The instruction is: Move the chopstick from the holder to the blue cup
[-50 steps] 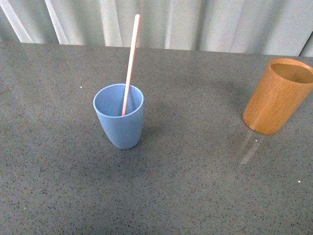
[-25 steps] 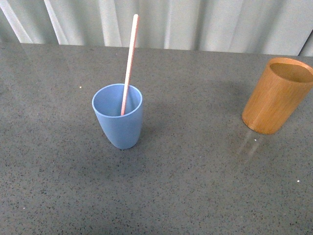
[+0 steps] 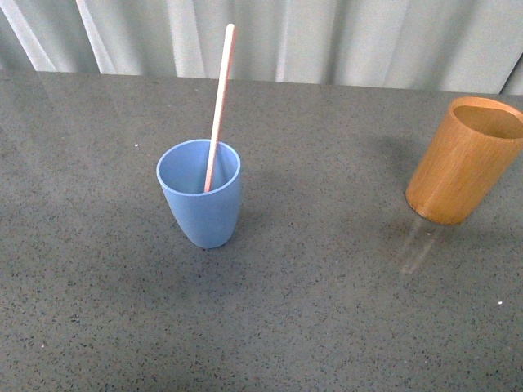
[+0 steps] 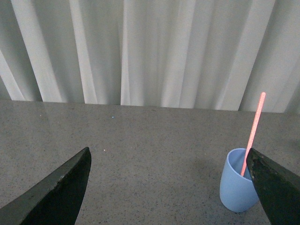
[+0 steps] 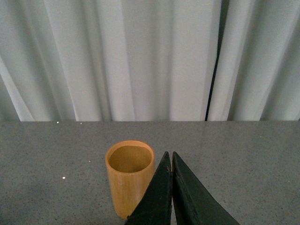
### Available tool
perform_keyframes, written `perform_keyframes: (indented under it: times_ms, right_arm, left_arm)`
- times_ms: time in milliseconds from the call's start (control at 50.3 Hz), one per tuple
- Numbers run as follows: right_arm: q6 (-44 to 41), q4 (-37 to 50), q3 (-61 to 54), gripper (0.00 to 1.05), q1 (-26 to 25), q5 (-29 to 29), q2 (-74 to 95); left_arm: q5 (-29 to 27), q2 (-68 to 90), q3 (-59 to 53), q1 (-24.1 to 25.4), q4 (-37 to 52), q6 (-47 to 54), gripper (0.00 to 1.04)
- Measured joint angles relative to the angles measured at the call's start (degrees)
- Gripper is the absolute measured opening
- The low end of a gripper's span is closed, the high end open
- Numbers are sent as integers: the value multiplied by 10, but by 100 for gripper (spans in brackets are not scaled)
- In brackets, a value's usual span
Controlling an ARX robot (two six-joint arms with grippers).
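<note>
Grey table (image 3: 327,310); chopstick (image 3: 219,106) in blue cup (image 3: 200,196); wrist views alone show left gripper (image 4: 168,187) spread, right gripper (image 5: 170,187) closed.

Blue cup (image 3: 200,194): smooth matt plastic. Holder (image 3: 462,161): orange-brown wood, visible grain, satin. Chopstick (image 3: 218,108): smooth, pink. Desk (image 3: 310,310): grey speckled stone look, faintly reflective. Curtain (image 3: 327,37): white cloth.

chopstick (image 3: 218,106) in cup (image 3: 200,214), holder (image 3: 462,163) right

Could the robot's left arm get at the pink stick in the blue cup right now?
Probably yes. In the left wrist view the left gripper is open, and only bare table lies between it and the chopstick, which stands well clear of the blue cup rim. Nothing blocks the way.
</note>
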Motion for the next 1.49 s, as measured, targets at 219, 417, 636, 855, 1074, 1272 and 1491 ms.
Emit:
perform_keyframes:
  times_ms: [219, 417, 636, 855, 1074, 1272, 1491]
  right_arm:
    - [0, -52, -21, 1, -2, -3, -73]
    - [0, -78, -35, 1, -3, -3, -127]
    - [0, -133, -35, 1, -3, -3, -184]
    - [0, -180, -35, 1, -3, -3, -231]
    - [0, -208, -35, 1, -3, -3, -259]
    - [0, -314, -35, 1, -3, -3, -361]
    - [0, -317, -35, 1, -3, -3, -365]
  left_arm:
    - [0, 0, 0, 0, 0, 0, 98]
    - [0, 0, 0, 0, 0, 0, 98]
    - [0, 0, 0, 0, 0, 0, 98]
    - [0, 0, 0, 0, 0, 0, 98]
    - [0, 0, 0, 0, 0, 0, 98]
    - [0, 0, 0, 0, 0, 0, 98]
    - [0, 0, 0, 0, 0, 0, 98]
